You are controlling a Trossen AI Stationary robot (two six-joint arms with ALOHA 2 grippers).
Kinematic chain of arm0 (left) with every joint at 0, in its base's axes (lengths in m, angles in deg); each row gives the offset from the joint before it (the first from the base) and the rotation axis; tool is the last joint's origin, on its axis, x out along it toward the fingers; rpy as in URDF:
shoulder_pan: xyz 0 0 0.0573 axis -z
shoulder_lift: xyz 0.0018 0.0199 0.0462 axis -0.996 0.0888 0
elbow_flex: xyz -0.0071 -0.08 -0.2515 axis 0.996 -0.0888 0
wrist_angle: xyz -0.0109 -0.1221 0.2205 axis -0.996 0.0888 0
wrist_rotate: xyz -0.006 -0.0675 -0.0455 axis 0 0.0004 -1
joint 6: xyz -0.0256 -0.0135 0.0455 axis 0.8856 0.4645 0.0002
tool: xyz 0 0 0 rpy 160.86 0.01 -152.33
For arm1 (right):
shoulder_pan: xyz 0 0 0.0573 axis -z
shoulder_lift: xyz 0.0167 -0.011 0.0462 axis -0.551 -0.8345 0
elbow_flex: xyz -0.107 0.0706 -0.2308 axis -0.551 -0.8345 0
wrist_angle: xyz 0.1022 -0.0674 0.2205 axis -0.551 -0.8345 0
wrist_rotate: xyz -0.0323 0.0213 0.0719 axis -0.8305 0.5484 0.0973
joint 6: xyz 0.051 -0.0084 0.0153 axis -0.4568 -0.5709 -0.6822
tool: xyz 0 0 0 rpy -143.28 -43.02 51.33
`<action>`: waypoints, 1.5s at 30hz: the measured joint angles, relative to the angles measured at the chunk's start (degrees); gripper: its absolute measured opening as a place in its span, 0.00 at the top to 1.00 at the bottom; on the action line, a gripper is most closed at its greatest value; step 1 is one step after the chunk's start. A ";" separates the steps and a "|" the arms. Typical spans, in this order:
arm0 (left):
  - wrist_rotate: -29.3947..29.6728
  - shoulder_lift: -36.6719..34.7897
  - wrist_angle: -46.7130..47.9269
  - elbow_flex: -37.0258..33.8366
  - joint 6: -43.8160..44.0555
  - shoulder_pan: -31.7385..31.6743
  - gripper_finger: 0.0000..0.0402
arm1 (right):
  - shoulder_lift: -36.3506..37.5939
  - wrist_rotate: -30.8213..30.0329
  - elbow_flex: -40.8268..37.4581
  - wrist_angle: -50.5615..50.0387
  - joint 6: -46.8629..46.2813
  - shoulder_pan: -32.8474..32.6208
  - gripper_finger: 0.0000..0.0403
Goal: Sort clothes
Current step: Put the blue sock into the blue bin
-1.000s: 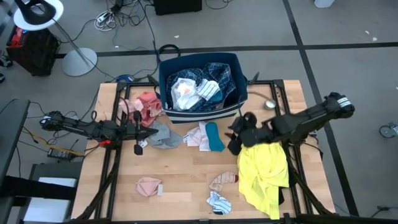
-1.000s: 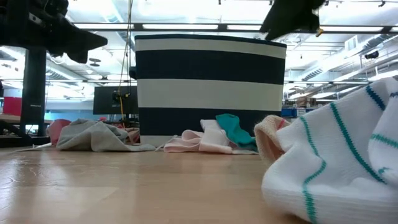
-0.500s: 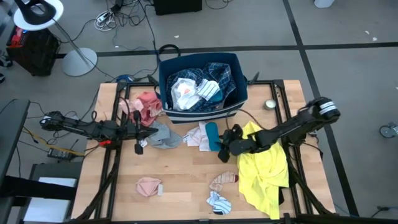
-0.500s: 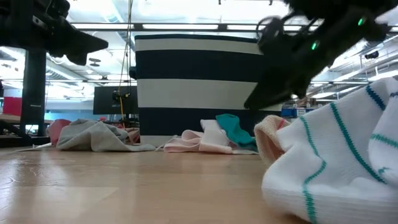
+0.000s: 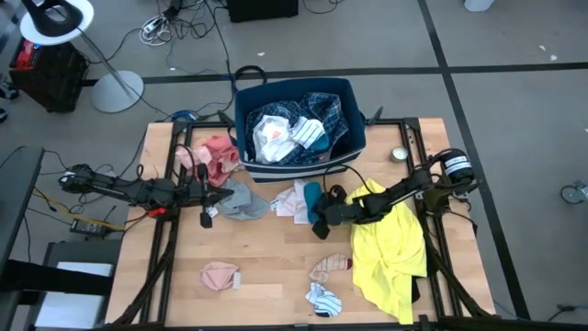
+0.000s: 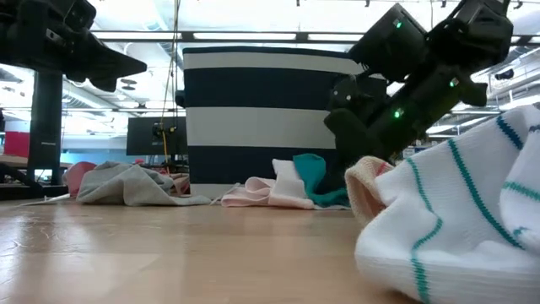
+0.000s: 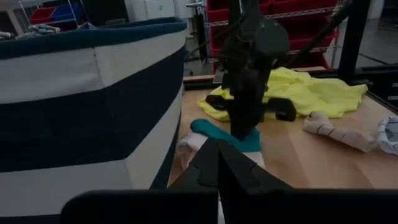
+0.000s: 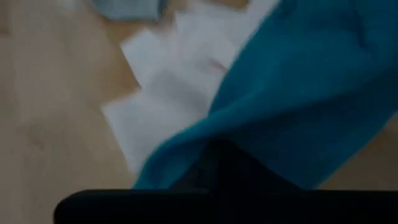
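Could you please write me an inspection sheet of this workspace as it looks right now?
Surface: light wooden table top, scattered with garments.
Job's things: teal cloth piece on pale pink-white pieces; yellow shirt; grey garment; pink garment; small pieces near the front edge.
Clutter: navy and white striped fabric bin holding plaid and white clothes.
Grippers: right gripper shut on the teal cloth piece; left gripper shut, by the grey garment.
Cables: black cables on the floor.
Surroundings: white lamp stand, grey floor.
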 joint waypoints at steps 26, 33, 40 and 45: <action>0.75 1.57 5.29 0.00 8.57 0.00 1.00 | 25.48 -8.40 1.92 -14.06 5.45 -4.51 0.98; 0.81 1.57 5.22 0.00 8.54 0.00 1.00 | 15.33 -7.58 1.91 -14.16 -3.29 -3.66 0.86; 0.81 1.57 5.27 0.00 8.52 0.00 1.00 | 6.56 -6.23 1.89 -5.97 -2.36 -1.45 0.70; 0.83 1.57 5.29 0.00 8.52 0.02 1.00 | 1.14 -5.01 1.92 1.06 1.67 0.29 0.60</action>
